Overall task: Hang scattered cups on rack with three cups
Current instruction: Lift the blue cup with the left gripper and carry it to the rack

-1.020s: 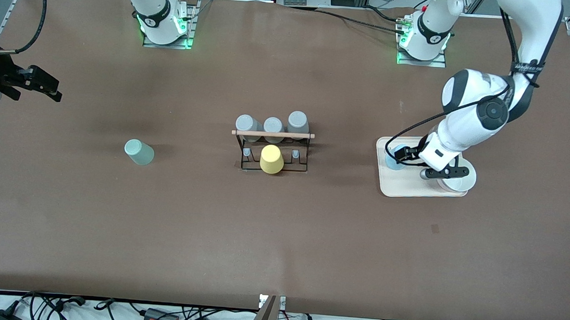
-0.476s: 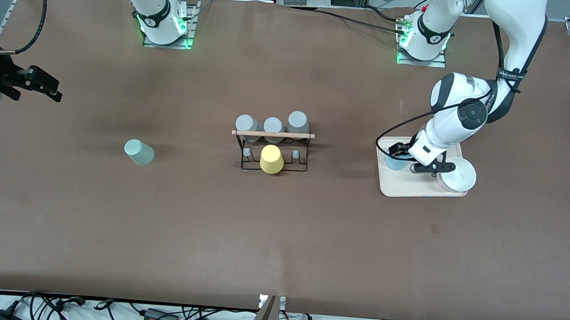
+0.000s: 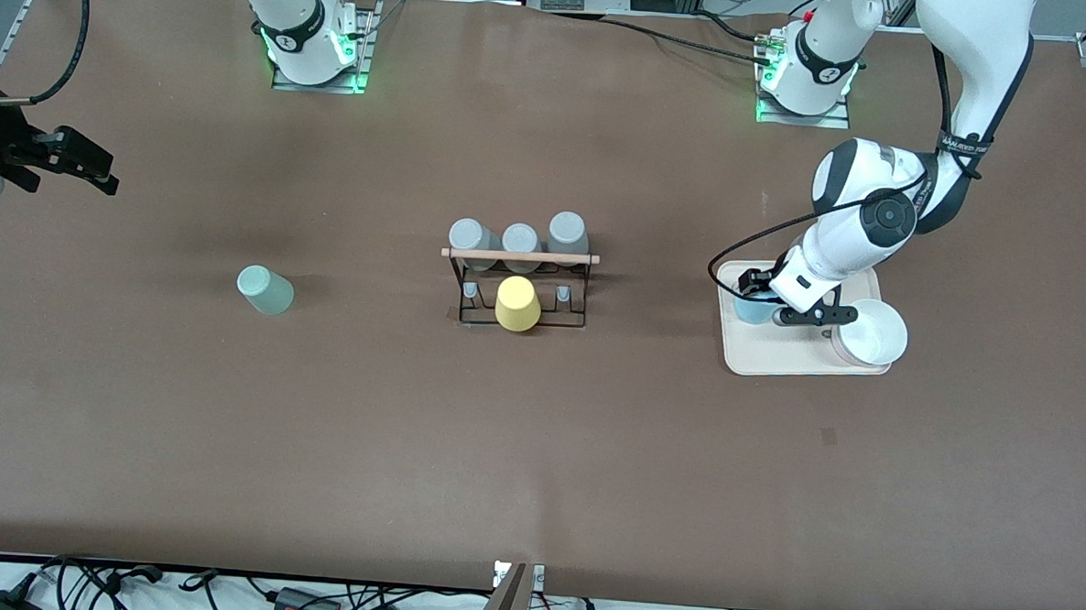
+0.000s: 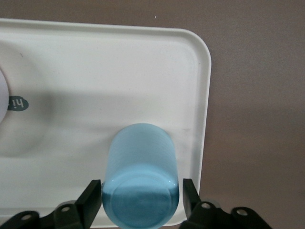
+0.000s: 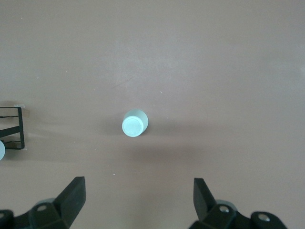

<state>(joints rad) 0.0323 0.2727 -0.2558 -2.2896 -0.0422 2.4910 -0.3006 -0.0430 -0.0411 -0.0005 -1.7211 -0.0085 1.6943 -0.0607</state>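
A brown table (image 3: 537,451) carries a cream tray (image 3: 779,357) toward the left arm's end, where the light blue cup (image 4: 140,179) stands upside down. The left gripper (image 4: 141,200) closes its fingers (image 4: 91,198) against the cup's sides. Beside it on the tray sits a white bowl (image 3: 872,336). The black wire rack (image 3: 518,286) stands mid-table with a yellow cup (image 3: 517,304) and three grey cups (image 3: 518,237). The mint green cup (image 3: 264,290) stands toward the right arm's end, where the right gripper (image 5: 138,200) waits above it, spread wide.

A wide brown table (image 3: 537,451) fills the view, with black cables (image 3: 219,593) along its lower edge.
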